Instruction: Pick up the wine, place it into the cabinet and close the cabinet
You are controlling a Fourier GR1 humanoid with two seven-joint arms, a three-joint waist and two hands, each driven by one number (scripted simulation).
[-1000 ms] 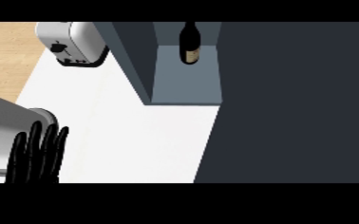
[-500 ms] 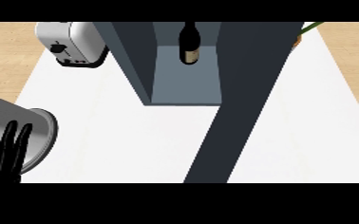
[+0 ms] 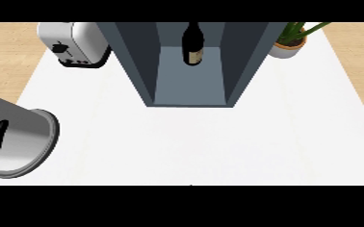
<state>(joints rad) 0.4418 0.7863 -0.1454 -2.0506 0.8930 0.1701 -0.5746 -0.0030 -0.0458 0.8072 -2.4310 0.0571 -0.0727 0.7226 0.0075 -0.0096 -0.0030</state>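
Dark panel beside grey open cabinet (image 3: 188, 84) gone. Dark glass wine bottle (image 3: 192, 45) upright inside; left hand (image 3: 2, 133) low-left of cabinet, state unreadable.

Left hand at the edge
A grey metal object stands low at left, a black sliver of left hand (image 3: 3, 133) showing

Glossy grey metal object, black left hand (image 3: 2, 134)
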